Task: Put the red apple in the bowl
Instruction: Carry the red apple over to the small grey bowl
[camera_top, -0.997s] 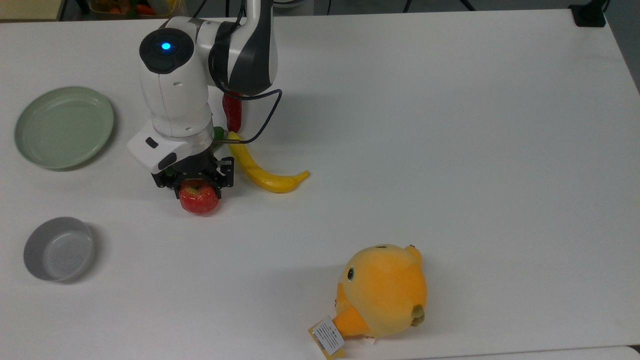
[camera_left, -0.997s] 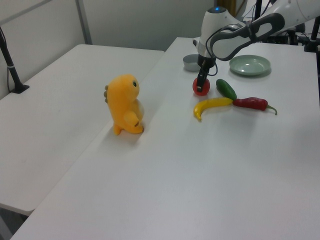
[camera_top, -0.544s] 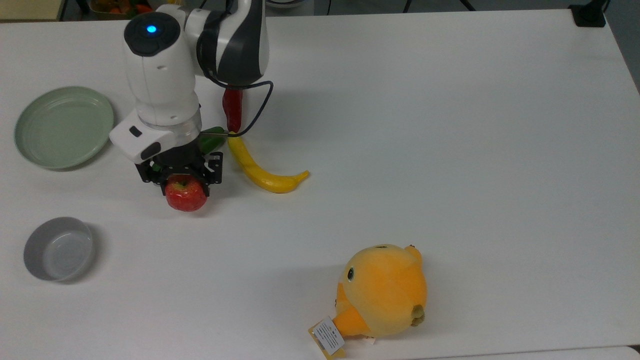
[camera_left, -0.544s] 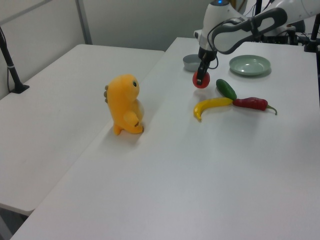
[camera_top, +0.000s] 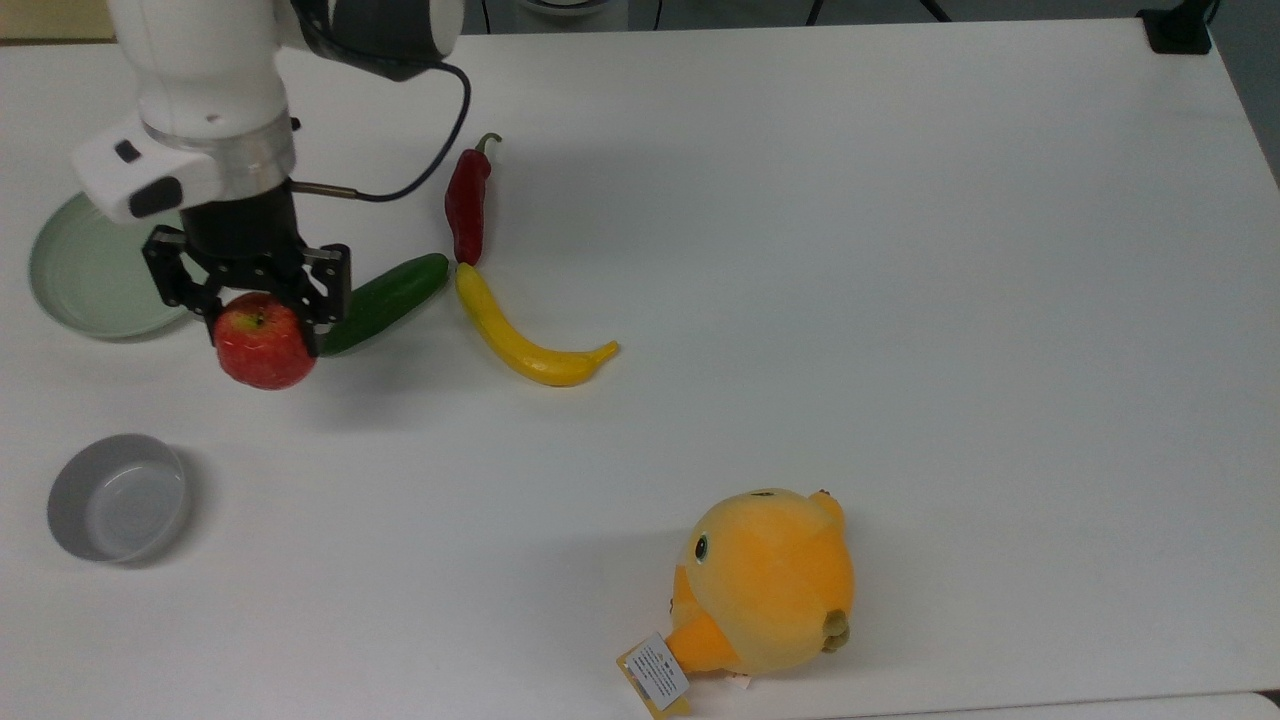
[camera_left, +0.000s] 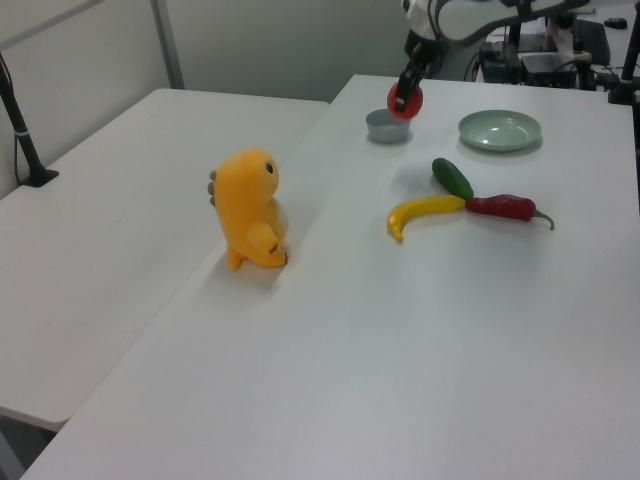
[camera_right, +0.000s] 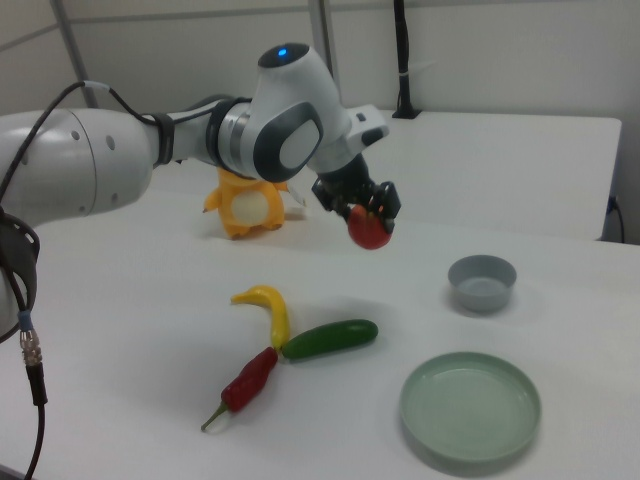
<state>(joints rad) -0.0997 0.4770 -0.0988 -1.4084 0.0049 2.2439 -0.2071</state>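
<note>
The red apple (camera_top: 264, 343) hangs well above the table, with my gripper (camera_top: 258, 312) shut on it from above. In the left view the apple (camera_left: 405, 99) overlaps the far rim of the grey bowl (camera_left: 385, 126). In the right view the apple (camera_right: 369, 229) is up and to the left of the bowl (camera_right: 482, 282). In the top view the bowl (camera_top: 118, 497) sits near the left edge, below and left of the apple.
A pale green plate (camera_top: 95, 270) lies behind the arm at the top view's left. A green cucumber (camera_top: 385, 289), a yellow banana (camera_top: 520, 345) and a red chili pepper (camera_top: 468, 200) lie together mid-table. An orange plush toy (camera_top: 765, 582) sits near the front edge.
The gripper has lifted the apple clear of the table and carried it toward the top view's left, closer to the plate and bowl. The cucumber is now uncovered.
</note>
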